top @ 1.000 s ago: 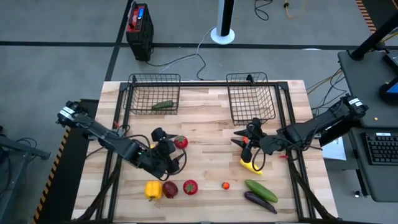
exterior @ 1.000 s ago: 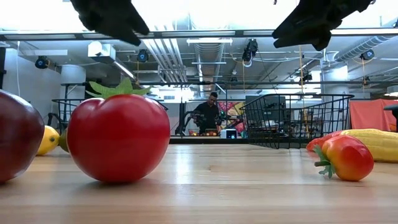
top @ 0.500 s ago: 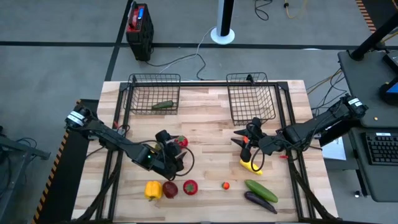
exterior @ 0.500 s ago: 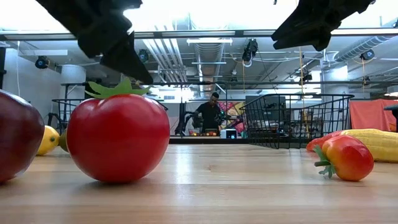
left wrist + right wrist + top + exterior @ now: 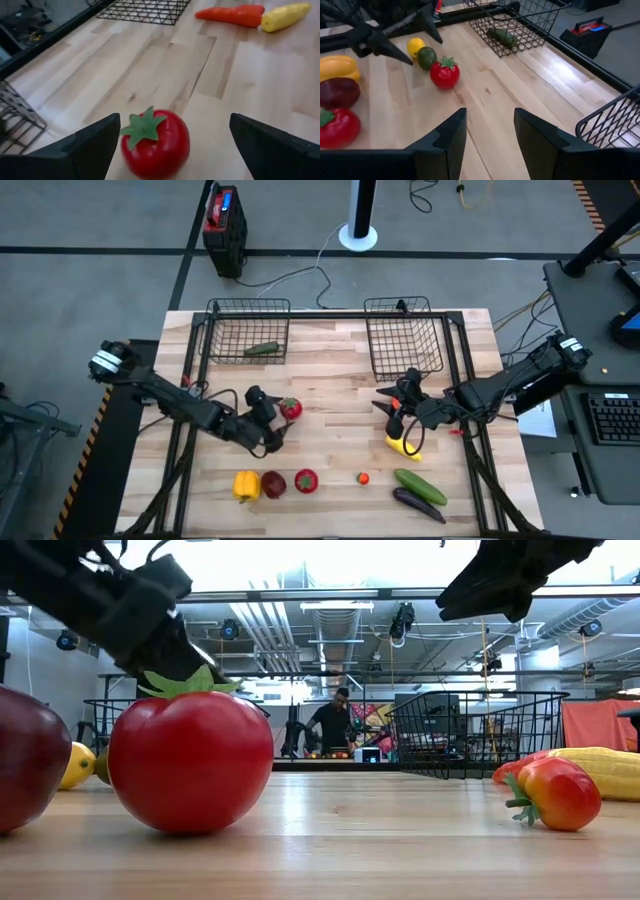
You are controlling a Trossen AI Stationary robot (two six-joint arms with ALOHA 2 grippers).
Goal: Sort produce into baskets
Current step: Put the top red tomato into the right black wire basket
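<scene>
A red tomato [image 5: 290,408] [image 5: 156,143] with a green stalk rests on the wooden table near its middle. My left gripper [image 5: 268,422] [image 5: 175,122] hangs low just left of it, open, one finger showing on either side of the tomato and neither touching it. My right gripper [image 5: 400,404] [image 5: 490,140] stays open above the table's right half, over an orange carrot [image 5: 231,14] and a yellow piece [image 5: 402,445]. The left basket [image 5: 248,308] holds a green cucumber [image 5: 262,349]. The right basket [image 5: 405,310] stands at the far right.
Along the near edge lie a yellow pepper [image 5: 246,485], a dark red piece [image 5: 272,483], a tomato [image 5: 305,479], a small orange piece [image 5: 363,477], a cucumber [image 5: 420,485] and an eggplant [image 5: 418,502]. A lemon [image 5: 416,46] and a green piece [image 5: 426,57] lie by my left gripper.
My left gripper has come down toward the table and drawn back a little toward the left edge, tipping closer to level, so that it now points at the tomato. It has stayed open. The tomato has not moved.
</scene>
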